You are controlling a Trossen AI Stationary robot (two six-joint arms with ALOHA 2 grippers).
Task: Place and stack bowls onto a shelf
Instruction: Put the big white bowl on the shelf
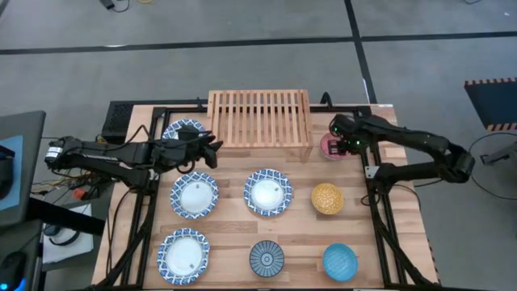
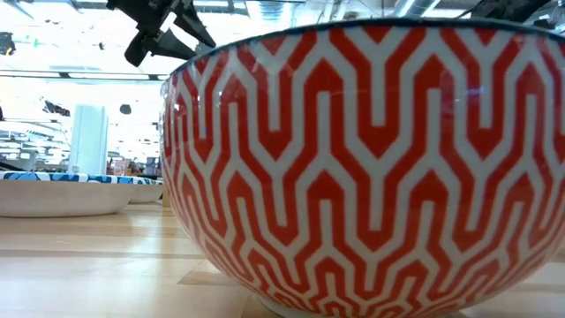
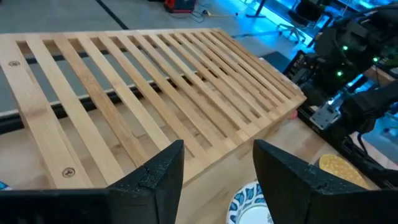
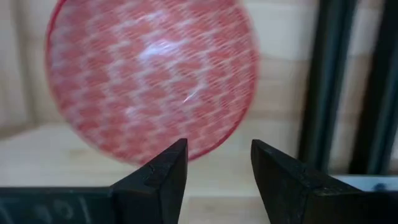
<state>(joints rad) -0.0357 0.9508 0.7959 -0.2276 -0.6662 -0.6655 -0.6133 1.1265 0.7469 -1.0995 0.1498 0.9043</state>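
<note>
- The right gripper (image 1: 338, 144) is seen poised directly over the red bowl (image 1: 331, 147), which sits on the tabletop (image 1: 299, 242) just beside the right end of the shelf (image 1: 259, 117).
- In the right wrist view, its fingers (image 4: 163, 177) are held moderately apart with nothing between them; the red bowl (image 4: 152, 78) lies just beyond the tips, not gripped.
- The left gripper (image 1: 212, 147) is stretched out near the front left corner of the shelf, partly over a blue-and-white patterned bowl (image 1: 183, 131) at the shelf's left.
- Its fingers (image 3: 160, 177) are likewise shown parted and empty in the left wrist view, with the slatted shelf top (image 3: 143, 93) bare ahead of them.
- Three more wide patterned bowls are laid out on the table: one left of centre (image 1: 194, 195), one at centre (image 1: 268, 192) and one at the front left (image 1: 183, 255).
- The yellow bowl (image 1: 327, 198) is set to the right of the centre bowl, with the plain blue bowl (image 1: 340, 262) nearer the front right corner.
- The striped blue bowl (image 1: 266, 259) is placed at the front, between the front-left patterned bowl and the plain blue one.
- The low view is filled by the striped blue bowl's red zigzag-patterned side (image 2: 371, 168), resting on the wood.
</note>
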